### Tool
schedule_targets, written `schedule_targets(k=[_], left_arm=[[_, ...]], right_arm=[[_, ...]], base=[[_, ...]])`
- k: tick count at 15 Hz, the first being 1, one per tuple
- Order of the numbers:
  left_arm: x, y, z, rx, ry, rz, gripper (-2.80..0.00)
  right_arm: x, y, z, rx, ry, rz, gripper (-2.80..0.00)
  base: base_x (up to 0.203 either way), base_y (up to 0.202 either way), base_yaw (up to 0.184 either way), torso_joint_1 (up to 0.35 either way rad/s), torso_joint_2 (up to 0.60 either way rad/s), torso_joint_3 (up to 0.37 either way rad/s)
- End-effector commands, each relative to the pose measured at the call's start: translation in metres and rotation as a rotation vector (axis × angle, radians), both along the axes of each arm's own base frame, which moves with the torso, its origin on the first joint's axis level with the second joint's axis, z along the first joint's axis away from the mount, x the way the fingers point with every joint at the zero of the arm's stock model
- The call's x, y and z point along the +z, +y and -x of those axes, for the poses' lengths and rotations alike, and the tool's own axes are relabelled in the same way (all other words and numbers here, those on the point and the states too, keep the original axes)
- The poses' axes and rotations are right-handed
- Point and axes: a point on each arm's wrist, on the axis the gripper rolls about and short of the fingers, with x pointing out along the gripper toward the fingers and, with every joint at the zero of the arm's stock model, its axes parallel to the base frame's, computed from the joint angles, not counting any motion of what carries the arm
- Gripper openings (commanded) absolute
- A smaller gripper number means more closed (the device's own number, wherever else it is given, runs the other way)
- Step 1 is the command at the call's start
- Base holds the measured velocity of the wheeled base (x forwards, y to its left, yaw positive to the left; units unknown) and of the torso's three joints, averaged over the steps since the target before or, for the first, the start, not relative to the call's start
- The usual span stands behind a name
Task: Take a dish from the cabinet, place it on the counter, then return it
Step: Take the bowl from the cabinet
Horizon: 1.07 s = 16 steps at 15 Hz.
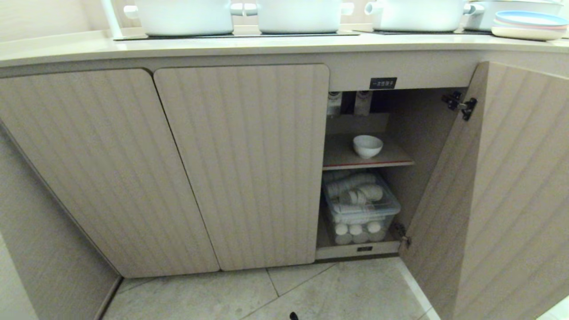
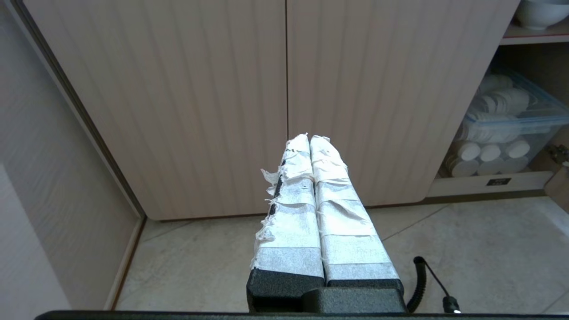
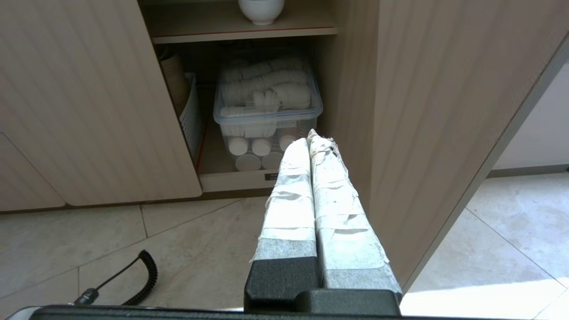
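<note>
Parked low on the left: left gripper (image 2: 310, 138), tape-wrapped fingers (image 2: 291, 209) pressed flat together, nothing between them, aimed at 2 shut fluted doors (image 1: 178, 169). Floor tiles (image 2: 200, 262) below the tips, coiled black cable (image 2: 420, 280) off to the side of the wrist.

Moving right: cabinet (image 1: 498, 186) with its door swung wide open, small black label (image 1: 383, 83) on the strip above the opening, black hinge (image 1: 462, 106) up at the door's top corner. Sitting upright on the red-edged shelf (image 1: 369, 165) inside, well beyond and above both sets of fingertips: the dish (image 1: 367, 146), a small white bowl, untouched. Under that shelf, a clear plastic bin (image 1: 360, 209) packed with white round stuff, straight ahead of the right fingertips and still apart from them.

Further right: right gripper (image 3: 310, 138), also clamped fully closed on nothing, pointed at the open compartment, open door just beside it.

Up top, well above both jaws: counter (image 1: 222, 46) with 3 white pots (image 1: 184, 17) lined up, plus stacked plates (image 1: 529, 24) at the far right end.
</note>
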Motion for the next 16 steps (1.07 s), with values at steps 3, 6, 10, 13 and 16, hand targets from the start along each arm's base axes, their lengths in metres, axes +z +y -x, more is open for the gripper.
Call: schedule_targets(k=[3,6,10,13,16], left_arm=[[0.0,0.0,0.0,0.001,0.0,0.001,-2.8],[0.0001,0.0,0.0,0.0,-0.002,0.001,-2.8],[0.0001,0.0,0.0,0.0,-0.002,0.001,-2.8],[0.0001,0.0,0.0,0.0,-0.002,0.001,-2.8],[0.0001,0.0,0.0,0.0,-0.002,0.001,-2.8]], right_arm=[[0.0,0.0,-0.0001,0.0,0.0,0.001,-2.8],[0.0,0.0,-0.0001,0.0,0.0,-0.001,-2.8],[0.0,0.0,-0.0001,0.0,0.0,-0.001,-2.8],[0.0,0.0,-0.0001,0.0,0.0,0.001,-2.8],[0.0,0.0,-0.0001,0.0,0.0,0.0,-2.8]], base=[[0.0,0.0,0.0,0.0,0.0,0.0],[0.0,0.0,0.0,0.0,0.0,0.0],[0.0,0.0,0.0,0.0,0.0,0.0],[0.075,0.0,0.0,-0.001,0.0,0.002],[0.197,-0.001,0.002,0.008,0.0,0.003]])
